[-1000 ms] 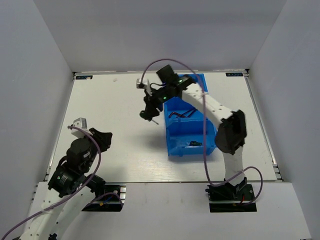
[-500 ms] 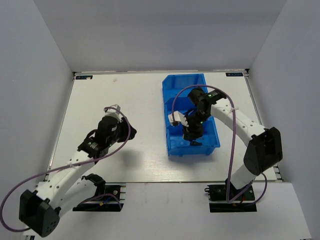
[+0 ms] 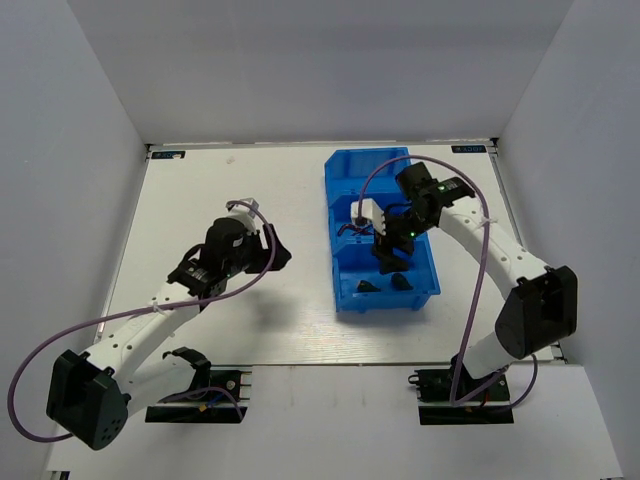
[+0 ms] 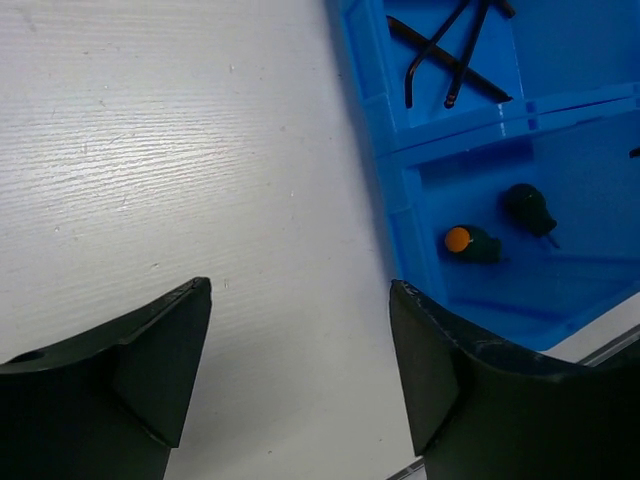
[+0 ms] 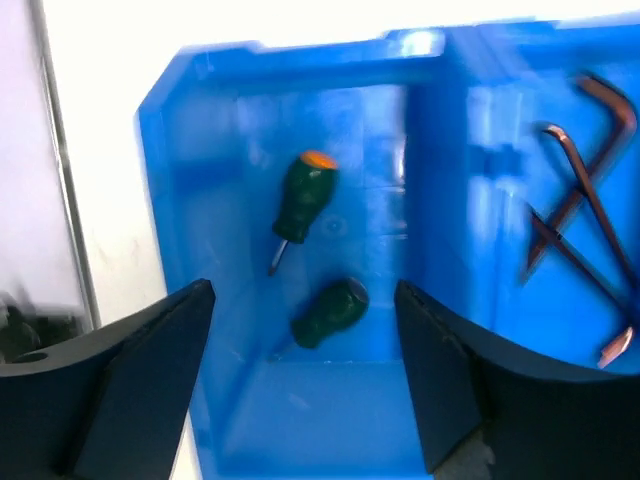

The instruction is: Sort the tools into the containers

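The blue bin (image 3: 331, 232) stands right of centre on the table, with three compartments. Two green-handled screwdrivers (image 3: 367, 286) (image 3: 401, 283) lie in its near compartment. In the right wrist view one screwdriver (image 5: 305, 198) has an orange cap and the other (image 5: 331, 312) lies just beyond my open right gripper (image 5: 300, 370). Dark hex keys (image 3: 352, 230) (image 5: 580, 190) rest in the middle compartment. My right gripper (image 3: 386, 256) hangs over the bin, holding nothing. My left gripper (image 3: 277, 256) (image 4: 300, 350) is open over bare table left of the bin (image 4: 380, 130).
The bin's far compartment (image 3: 368, 170) lies beyond the right arm. Purple cables (image 3: 470, 300) loop along both arms. White walls close in the table on three sides, and the arm bases (image 3: 200, 385) sit at the near edge.
My right gripper swung from left of the bin to over its near compartment and opened; a second screwdriver now lies there. My left arm reached out toward the bin and opened.
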